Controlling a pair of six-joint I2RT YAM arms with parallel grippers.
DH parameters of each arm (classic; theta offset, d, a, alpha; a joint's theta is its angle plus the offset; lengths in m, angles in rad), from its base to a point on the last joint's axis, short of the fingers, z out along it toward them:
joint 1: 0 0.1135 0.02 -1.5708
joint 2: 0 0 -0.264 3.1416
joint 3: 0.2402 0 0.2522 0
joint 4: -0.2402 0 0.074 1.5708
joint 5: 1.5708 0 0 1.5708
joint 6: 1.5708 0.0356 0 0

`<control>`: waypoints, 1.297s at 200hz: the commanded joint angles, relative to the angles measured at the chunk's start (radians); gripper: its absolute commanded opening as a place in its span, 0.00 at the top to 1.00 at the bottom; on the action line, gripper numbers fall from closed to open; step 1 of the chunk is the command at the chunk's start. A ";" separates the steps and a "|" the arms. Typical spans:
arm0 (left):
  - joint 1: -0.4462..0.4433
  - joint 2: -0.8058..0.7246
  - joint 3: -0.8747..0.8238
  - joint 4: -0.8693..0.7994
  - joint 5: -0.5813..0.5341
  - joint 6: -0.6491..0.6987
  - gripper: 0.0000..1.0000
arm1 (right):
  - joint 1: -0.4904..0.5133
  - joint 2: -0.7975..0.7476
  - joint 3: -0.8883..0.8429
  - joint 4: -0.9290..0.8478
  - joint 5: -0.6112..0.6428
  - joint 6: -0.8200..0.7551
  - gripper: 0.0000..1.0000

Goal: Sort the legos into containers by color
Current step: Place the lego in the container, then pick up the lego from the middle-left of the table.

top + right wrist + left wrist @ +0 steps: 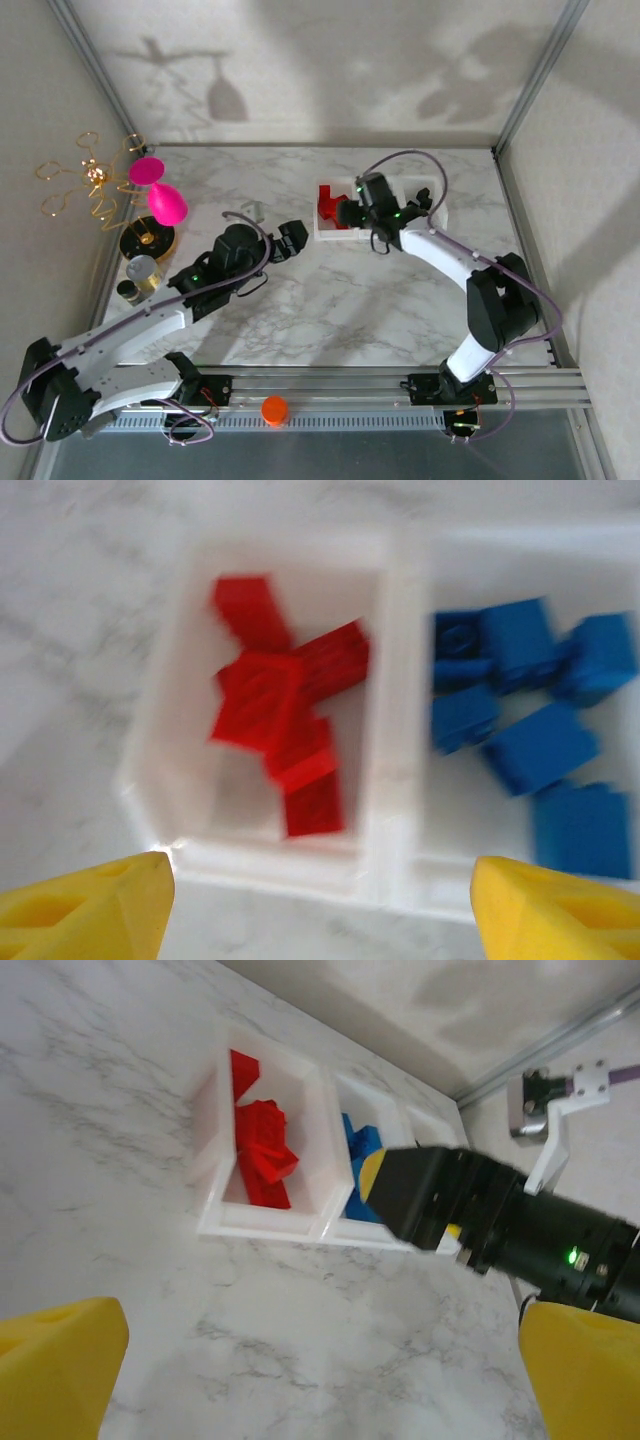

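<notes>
Right gripper [320, 920] is seen spread wide with nothing held, hung over the near rim of the containers [400, 780]. Past it, red legos [285, 720] are piled ahead-left and blue legos [530, 720] ahead-right, the row laid side to side in front of it. Picture's blurry, so exact counts can't be given. Left gripper [320, 1380], also open and empty, is on the move farther off.

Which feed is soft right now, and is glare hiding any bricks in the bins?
Right wrist view: motion-blurred, red legos and blue legos smeared but colours plain, the containers washed out at the front rim, not over the bricks. Left wrist view: sharp on the containers. Top external view: evenly lit, hard shadows on the back wall.
</notes>
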 commanded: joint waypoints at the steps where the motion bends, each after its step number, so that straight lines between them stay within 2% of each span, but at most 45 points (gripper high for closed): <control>1: 0.003 -0.097 -0.030 -0.125 -0.099 -0.037 0.00 | 0.089 -0.014 -0.033 0.031 -0.035 0.026 0.21; 25: 0.013 -0.180 -0.041 -0.208 -0.145 -0.065 0.00 | 0.217 0.034 -0.056 0.127 -0.075 0.033 0.20; 53: 0.025 -0.242 -0.045 -0.271 -0.174 -0.086 0.00 | 0.304 0.160 0.006 0.171 -0.105 0.001 0.18; 90: 0.039 -0.260 -0.024 -0.350 -0.209 -0.098 0.00 | 0.359 0.318 0.124 0.230 -0.188 -0.082 0.16; 123: 0.052 -0.290 -0.033 -0.373 -0.222 -0.112 0.00 | 0.380 0.451 0.250 0.253 -0.199 -0.133 0.17; 173: 0.063 -0.364 -0.068 -0.402 -0.250 -0.137 0.01 | 0.386 0.609 0.393 0.276 -0.227 -0.180 0.32; 213: 0.069 -0.373 -0.056 -0.421 -0.262 -0.140 0.00 | 0.395 0.692 0.498 0.229 -0.218 -0.209 0.42; 242: 0.073 -0.380 -0.072 -0.401 -0.257 -0.135 0.00 | 0.401 0.722 0.534 0.199 -0.197 -0.218 0.53; 259: 0.075 -0.375 -0.078 -0.388 -0.244 -0.132 0.00 | 0.400 0.708 0.517 0.201 -0.187 -0.211 0.63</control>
